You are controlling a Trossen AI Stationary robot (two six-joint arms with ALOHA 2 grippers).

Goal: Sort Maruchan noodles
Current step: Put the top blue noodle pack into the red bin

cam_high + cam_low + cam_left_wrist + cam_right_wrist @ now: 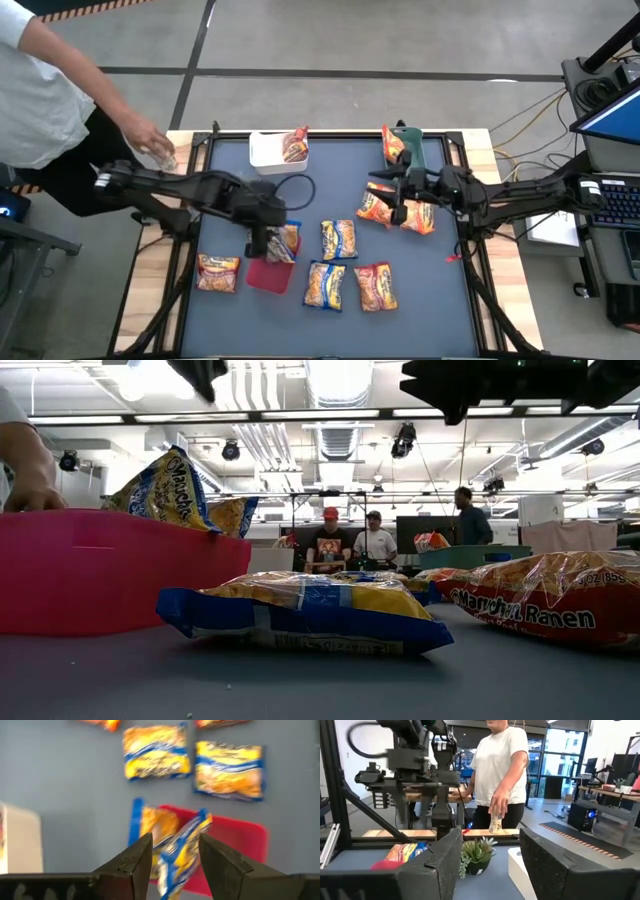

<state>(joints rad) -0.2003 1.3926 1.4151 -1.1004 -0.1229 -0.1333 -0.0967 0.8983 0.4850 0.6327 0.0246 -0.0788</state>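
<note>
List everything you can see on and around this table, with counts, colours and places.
crinkly plastic ramen packets: about ten, orange-yellow with blue or red trim, spread over the mat
flat red tray: one, red, front left of centre, a packet lying in it
white rectangular bin: one, white, far edge, holds one packet
green container: one, far right
small green plant: one, near the white bin
person: one, white shirt, at the far left corner
left gripper: part open, empty, over the red tray
right gripper: open, above packets at right
</note>
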